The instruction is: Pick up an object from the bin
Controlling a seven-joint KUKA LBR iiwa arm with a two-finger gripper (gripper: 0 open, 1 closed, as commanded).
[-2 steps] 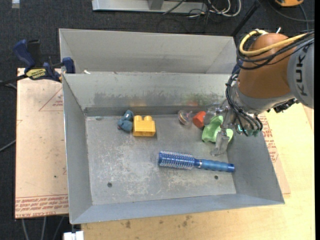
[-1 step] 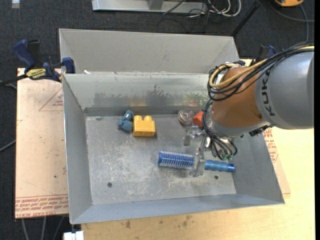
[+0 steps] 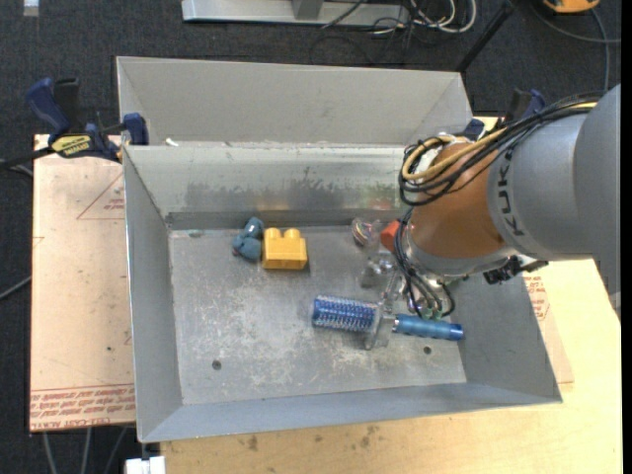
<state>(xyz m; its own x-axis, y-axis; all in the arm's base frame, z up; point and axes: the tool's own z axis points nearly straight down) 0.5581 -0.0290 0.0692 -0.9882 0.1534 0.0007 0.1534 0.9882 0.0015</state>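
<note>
- The gripper (image 3: 377, 326) is seen low in the right half of the grey metal bin (image 3: 148, 294), its bare-metal end down near the scuffed, scratched floor.
- How far it is open cannot be told, nor whether anything is held, as its tip is crowded by the things beside it.
- A blue ribbed cylinder (image 3: 342, 314), closely ridged like a brush or curler, lies on its side just left of the gripper. Its right end is touching or almost touching the metal.
- A smooth blue pen-shaped stick (image 3: 433, 330) lies just right of the gripper, roughly level.
- The wrist is wrapped in a glossy orange-brown cover (image 3: 449, 225), with black and yellow cables (image 3: 434, 161) looped over it.
- A yellow plastic brick (image 3: 284, 250) with studs on top sits near the back wall, well apart from the gripper. Its left side is touched by a small rounded blue-grey piece (image 3: 248, 237).
- A small shiny thing with a red part (image 3: 373, 231) lies by the back wall, half hidden by the arm.
</note>
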